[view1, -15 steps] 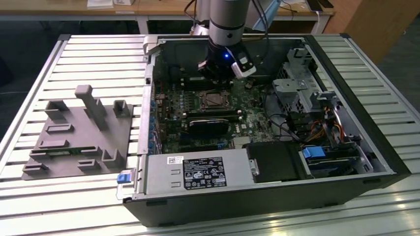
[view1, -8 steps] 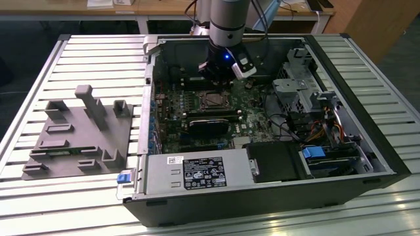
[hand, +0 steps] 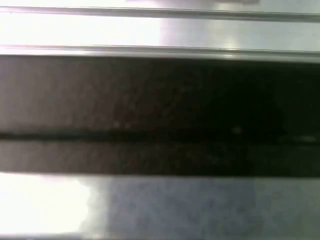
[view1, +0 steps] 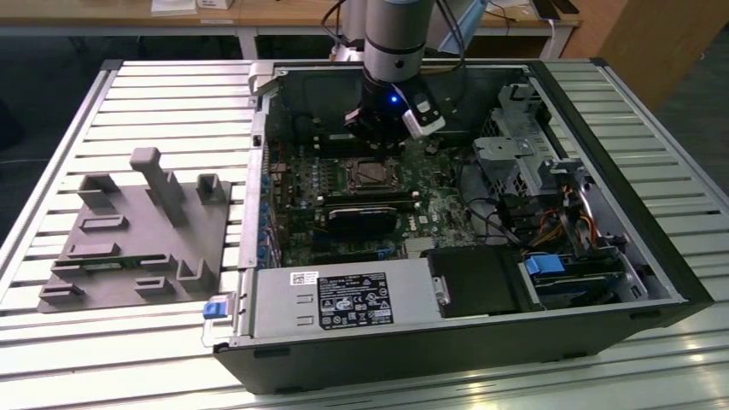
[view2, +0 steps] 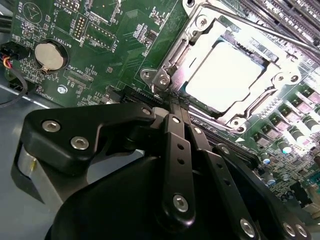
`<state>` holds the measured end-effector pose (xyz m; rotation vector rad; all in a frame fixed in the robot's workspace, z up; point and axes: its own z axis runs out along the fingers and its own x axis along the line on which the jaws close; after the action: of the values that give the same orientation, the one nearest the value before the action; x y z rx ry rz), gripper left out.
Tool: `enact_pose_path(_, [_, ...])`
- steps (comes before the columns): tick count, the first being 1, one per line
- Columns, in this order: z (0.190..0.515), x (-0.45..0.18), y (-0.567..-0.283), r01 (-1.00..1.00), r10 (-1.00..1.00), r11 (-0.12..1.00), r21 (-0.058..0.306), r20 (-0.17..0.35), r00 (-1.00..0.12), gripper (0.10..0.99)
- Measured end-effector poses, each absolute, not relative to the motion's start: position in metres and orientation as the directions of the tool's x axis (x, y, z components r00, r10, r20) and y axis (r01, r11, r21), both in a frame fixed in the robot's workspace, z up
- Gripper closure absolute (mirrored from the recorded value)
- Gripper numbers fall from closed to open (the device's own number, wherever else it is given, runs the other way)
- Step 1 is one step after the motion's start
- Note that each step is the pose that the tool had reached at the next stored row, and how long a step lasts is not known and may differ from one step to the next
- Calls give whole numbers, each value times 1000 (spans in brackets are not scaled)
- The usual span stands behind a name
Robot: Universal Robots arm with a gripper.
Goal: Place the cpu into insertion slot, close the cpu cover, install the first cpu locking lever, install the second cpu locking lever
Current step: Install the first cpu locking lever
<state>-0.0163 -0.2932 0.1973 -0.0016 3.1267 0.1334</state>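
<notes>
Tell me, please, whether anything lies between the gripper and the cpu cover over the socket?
Nothing visible does. In the second wrist view the gripper sits just beside the cpu cover, with green board full of parts nearby; the cpu shows through its opening.

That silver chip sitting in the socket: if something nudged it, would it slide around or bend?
The cpu looks like a flat, rigid metal-topped square, so bending seems unlikely. The cpu cover frames its edges, so it probably would not slide. Its smooth, shiny top likely offers little grip.
</notes>
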Motion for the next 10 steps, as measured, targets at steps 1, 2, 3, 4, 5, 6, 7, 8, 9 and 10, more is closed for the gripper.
enact_pose_path(1, [197,-16,-293,-2,-1,996,85,-12,-1000,980])
enact_pose_path(2, [197,-16,-293,-2,-1,996,85,-12,-1000,980])
enact_pose_path(3, [196,-16,-293,-2,-1,996,88,-13,-1000,980])
enact_pose_path(4, [196,-16,-293,-2,-1,996,87,-13,-1000,980])
enact_pose_path(5, [196,-16,-293,-2,-1,996,86,-13,-1000,980])
enact_pose_path(6, [197,-16,-293,-2,0,996,86,-13,-1000,980])
enact_pose_path(7, [197,-16,-293,-2,0,996,86,-13,-1000,980])
enact_pose_path(8, [197,-16,-293,-2,0,996,86,-13,-1000,980])
enact_pose_path(9, [197,-16,-293,-2,0,996,86,-13,-1000,980])
enact_pose_path(10, [197,-16,-293,-2,-1,996,86,-13,-1000,980])
